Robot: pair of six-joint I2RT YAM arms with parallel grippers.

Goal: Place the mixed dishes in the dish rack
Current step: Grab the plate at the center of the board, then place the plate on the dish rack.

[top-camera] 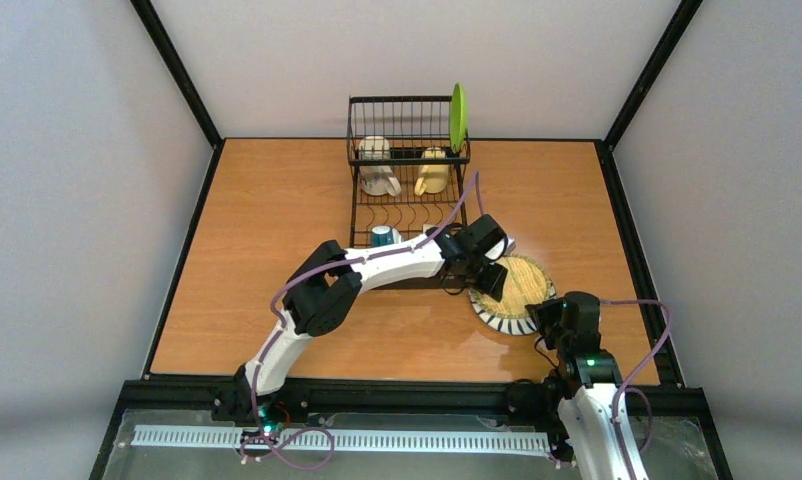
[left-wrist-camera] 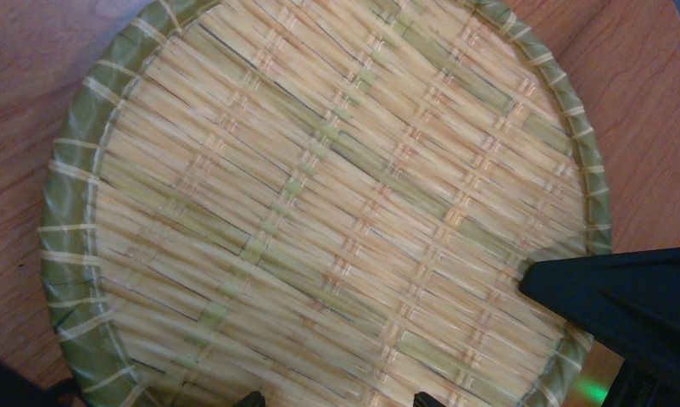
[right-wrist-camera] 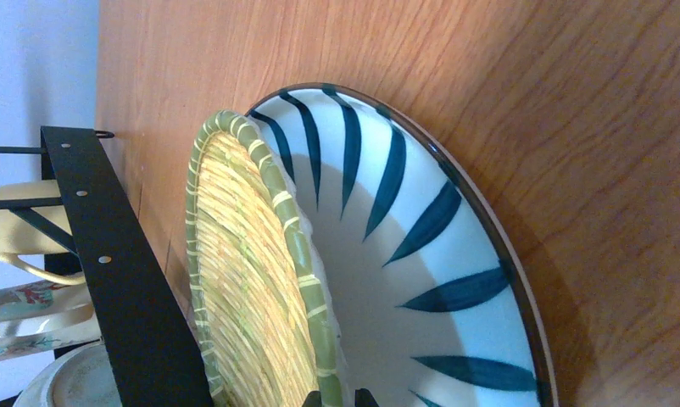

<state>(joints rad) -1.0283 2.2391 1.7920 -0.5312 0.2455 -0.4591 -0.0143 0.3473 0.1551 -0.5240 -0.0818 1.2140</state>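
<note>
Dish rack stands at 12 o'clock on the table, against the far edge. Its tall basket holds a white mug at the left and a yellow mug at the right. A green plate stands on edge at the basket's right end. A small teal bowl sits in the low plate slots at the near end.

At 4 o'clock from the table's middle, a round woven tray is held tilted above a white dish with dark teal stripes. The tray covers most of the dish.

The left claw hangs over the tray at its 10 o'clock side with its jaws spread wide, released, gripping nothing. Its camera sees little but the weave and the green rim.

The right claw is at the tray's 4 o'clock edge. Its jaws are clenched, one tip on each side of the tray's green rim.
</note>
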